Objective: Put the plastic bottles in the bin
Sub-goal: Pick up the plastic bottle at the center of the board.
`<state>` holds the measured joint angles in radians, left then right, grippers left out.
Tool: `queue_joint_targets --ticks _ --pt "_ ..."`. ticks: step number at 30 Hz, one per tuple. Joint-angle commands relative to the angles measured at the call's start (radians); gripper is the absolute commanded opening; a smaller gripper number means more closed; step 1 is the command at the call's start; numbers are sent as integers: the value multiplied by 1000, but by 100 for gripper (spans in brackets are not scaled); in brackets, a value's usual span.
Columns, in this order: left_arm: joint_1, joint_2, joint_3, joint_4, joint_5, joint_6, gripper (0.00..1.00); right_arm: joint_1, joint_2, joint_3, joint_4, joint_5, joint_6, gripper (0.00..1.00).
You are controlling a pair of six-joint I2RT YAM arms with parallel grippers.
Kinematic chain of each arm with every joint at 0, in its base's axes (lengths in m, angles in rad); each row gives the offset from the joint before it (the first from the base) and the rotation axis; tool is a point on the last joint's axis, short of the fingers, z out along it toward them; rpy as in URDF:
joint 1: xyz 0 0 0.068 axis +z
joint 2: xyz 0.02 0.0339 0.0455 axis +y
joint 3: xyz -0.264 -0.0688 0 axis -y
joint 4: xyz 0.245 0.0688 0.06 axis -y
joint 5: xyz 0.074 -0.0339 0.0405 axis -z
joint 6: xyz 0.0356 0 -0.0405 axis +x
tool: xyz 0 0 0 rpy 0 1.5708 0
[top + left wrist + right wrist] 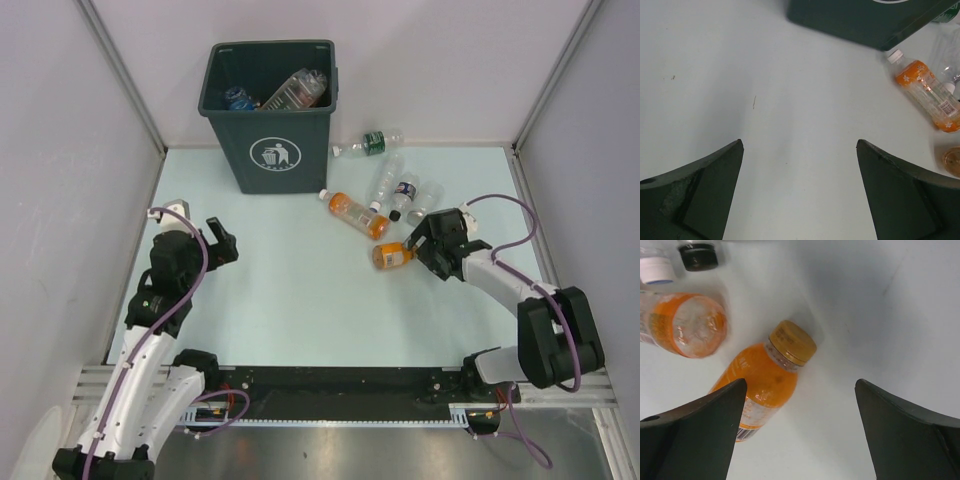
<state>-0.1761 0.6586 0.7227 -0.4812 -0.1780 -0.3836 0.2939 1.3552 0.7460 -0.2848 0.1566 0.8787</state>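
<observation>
Green bin (pixel 300 165), plastic bottles (pixel 296 90) inside

The bin (pixel 268 110) is dark green-grey with a white litter pictogram. The gold-capped bottle (pixel 762 377) is orange; the white-capped bottle (pixel 926 91) is orange with small white flowers. The table (pixel 300 300) is a pale mint green.

Reads as moulded dark plastic with a dull sheen on the bin (pixel 268 110). Looks smooth, matt and pale across the table (pixel 300 300), with a few faint specks. Shows thin clear plastic in the bottles (pixel 388 180), glossy and ribbed, catching light. On the orange one (pixel 760 385), shiny plastic, a printed film label and a satin gold cap (pixel 792 342), embossed on top. On the fingers (pixel 695 200), black matt plastic, grainy and scuffed. Along the base plate (pixel 350 455), brushed bare metal.
</observation>
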Motion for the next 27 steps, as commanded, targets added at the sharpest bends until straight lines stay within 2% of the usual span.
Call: queue_joint_targets --ticks 1,11,22,25,27 --pt "15 6 0 33 15 6 100 7 47 35 94 -5 34 95" --pt "35 15 0 35 38 3 100 2 153 68 145 -52 55 93" --pt "47 7 -3 32 37 2 100 14 232 121 173 -98 108 87" --pt "47 7 -3 30 37 0 100 16 257 138 177 -114 102 79" --pt "49 7 -3 30 37 0 100 21 265 147 173 -118 94 67"
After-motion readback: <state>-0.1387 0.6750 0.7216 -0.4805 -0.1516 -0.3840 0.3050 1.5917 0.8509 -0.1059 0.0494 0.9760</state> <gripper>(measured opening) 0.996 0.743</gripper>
